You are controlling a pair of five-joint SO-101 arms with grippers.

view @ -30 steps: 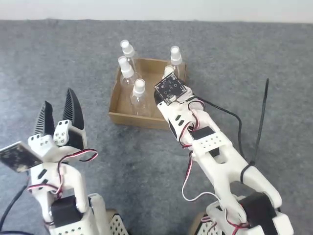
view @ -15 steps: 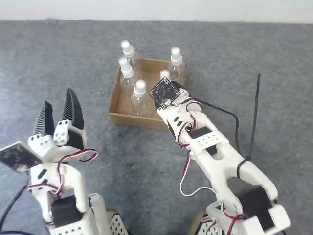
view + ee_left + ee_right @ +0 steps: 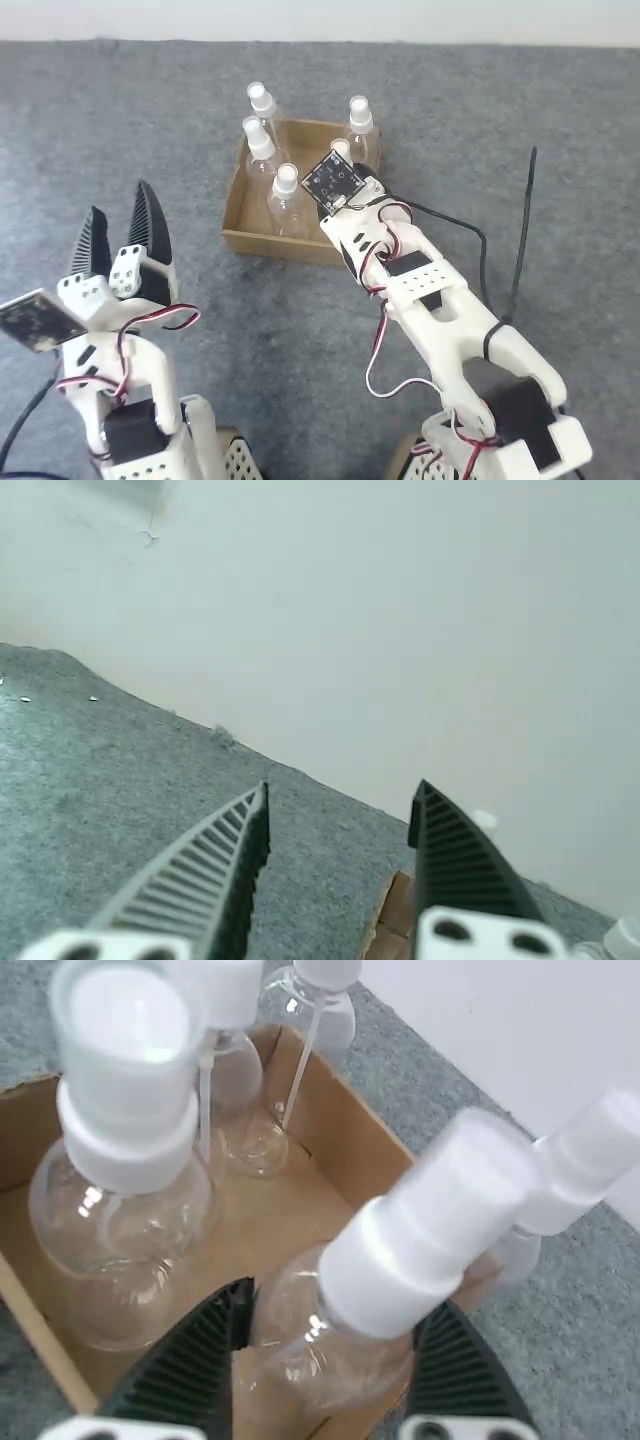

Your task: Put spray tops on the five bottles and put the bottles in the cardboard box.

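Observation:
The cardboard box lies mid-table with clear bottles with white spray tops standing in it, one near the front and another behind it. Two more bottles stand at its far edge. My right gripper is over the box's right part, partly open around a tilted bottle whose top peeks out past the wrist. The box wall and a capped bottle are close by. My left gripper is open and raised at the near left, holding nothing.
Grey carpet covers the table around the box. A pale wall runs along the far edge. A black cable arcs up beside the right arm.
The right arm's wrist has shifted slightly to the left over the box and its gripper has opened a little around the bottle. The left arm has not moved.

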